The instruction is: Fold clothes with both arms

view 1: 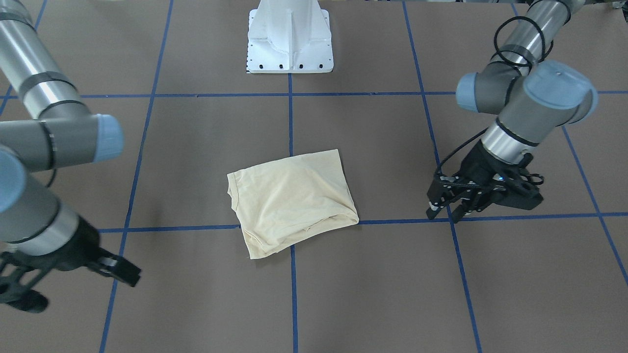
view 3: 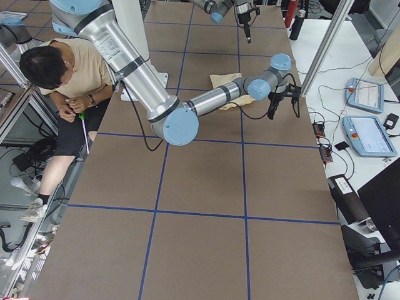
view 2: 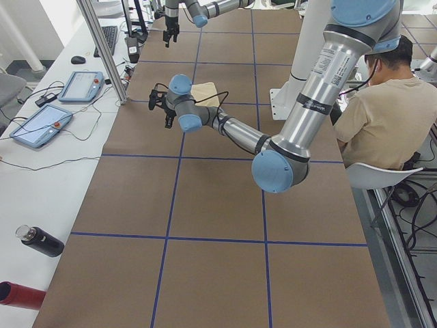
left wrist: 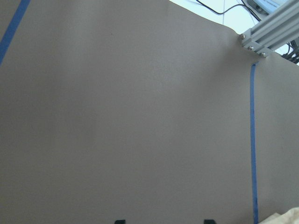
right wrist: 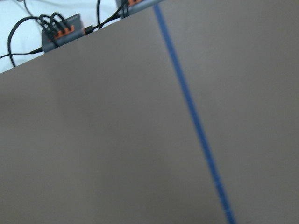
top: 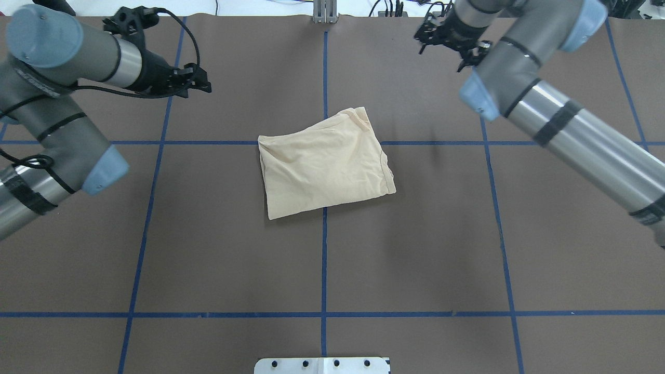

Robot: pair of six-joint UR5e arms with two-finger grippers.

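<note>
The pale cream-yellow shirt (view 1: 292,201) lies folded into a small rumpled rectangle at the middle of the brown table, also seen from overhead (top: 324,163). Its print and neck label are hidden. My left gripper (view 1: 444,214) hangs open and empty some way above the table, well off to the shirt's side; from overhead it is at the far left (top: 202,83). The left wrist view shows its two fingertips (left wrist: 120,221) wide apart and a shirt corner (left wrist: 286,218). My right gripper (view 1: 22,289) is raised on the other side, apart from the shirt, and looks open and empty (top: 444,47).
The white pedestal base (view 1: 289,44) stands at the robot's edge of the table. Blue tape lines (top: 324,259) grid the table. A seated person (view 2: 382,116) is beside the base. Teach pendants (view 2: 41,123), bottles (view 2: 41,240) and an aluminium post (left wrist: 271,30) are beyond the far edge.
</note>
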